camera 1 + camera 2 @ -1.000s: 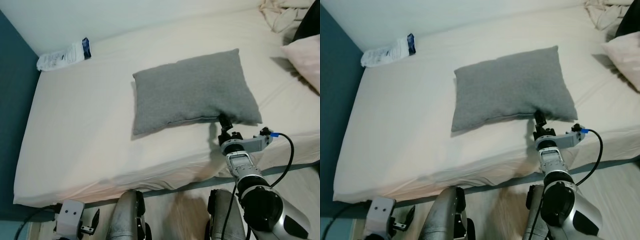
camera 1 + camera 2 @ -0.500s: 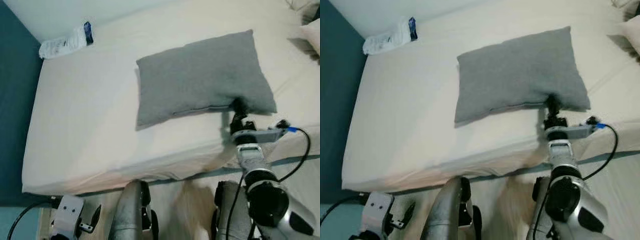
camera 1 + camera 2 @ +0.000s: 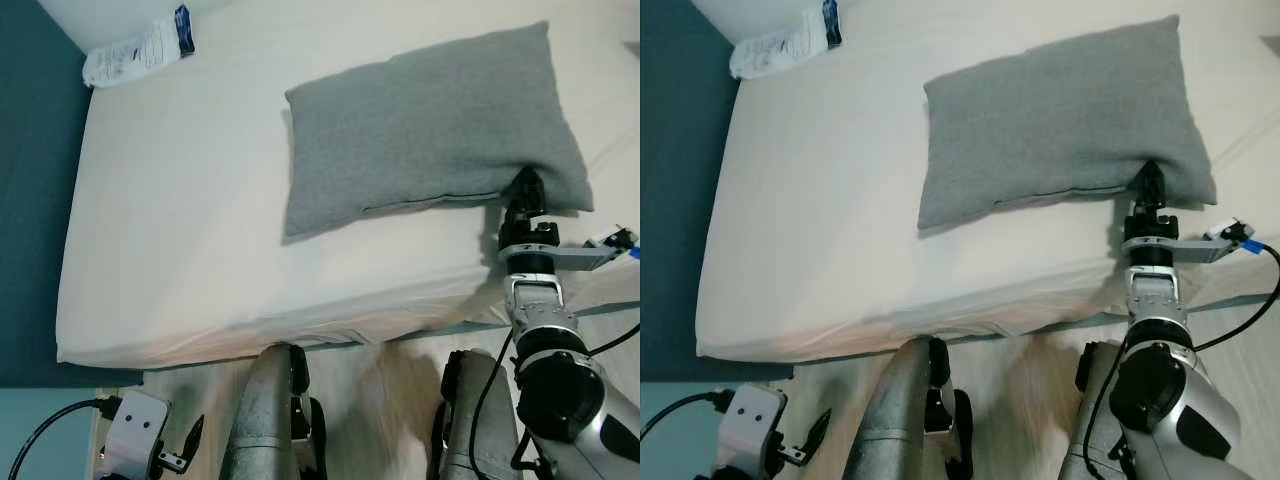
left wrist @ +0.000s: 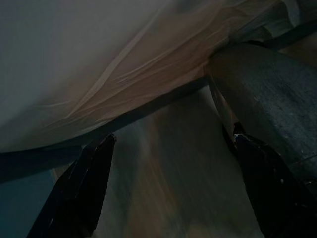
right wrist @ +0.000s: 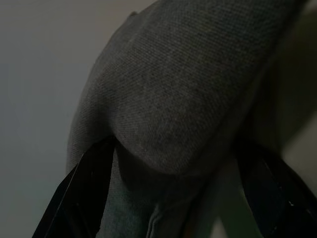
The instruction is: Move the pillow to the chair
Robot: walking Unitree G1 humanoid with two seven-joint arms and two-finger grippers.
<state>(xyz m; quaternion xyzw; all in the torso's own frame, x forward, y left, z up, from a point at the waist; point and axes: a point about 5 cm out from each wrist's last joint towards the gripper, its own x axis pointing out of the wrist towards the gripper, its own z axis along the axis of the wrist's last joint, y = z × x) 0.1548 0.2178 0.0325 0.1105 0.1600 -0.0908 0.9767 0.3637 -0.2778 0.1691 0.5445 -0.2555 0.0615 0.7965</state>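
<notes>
Clearly, the soft grey fabric pillow (image 3: pixel 430 125) is lying near the front edge of the cream-sheeted bed (image 3: pixel 180 220), with the right claw (image 3: pixel 525 187) spread around its near corner, not yet clenched. Being light and floppy, it will sag, so a deep bite on that corner seems wise. The left claw (image 4: pixel 168 193) is hanging released.

The pillow (image 3: pixel 430 125) lies on the bed (image 3: pixel 180 220). A packet (image 3: pixel 140 48) lies on the bed well left of the pillow, at the far corner. The right gripper (image 3: pixel 525 190) touches the pillow's near right edge.
</notes>
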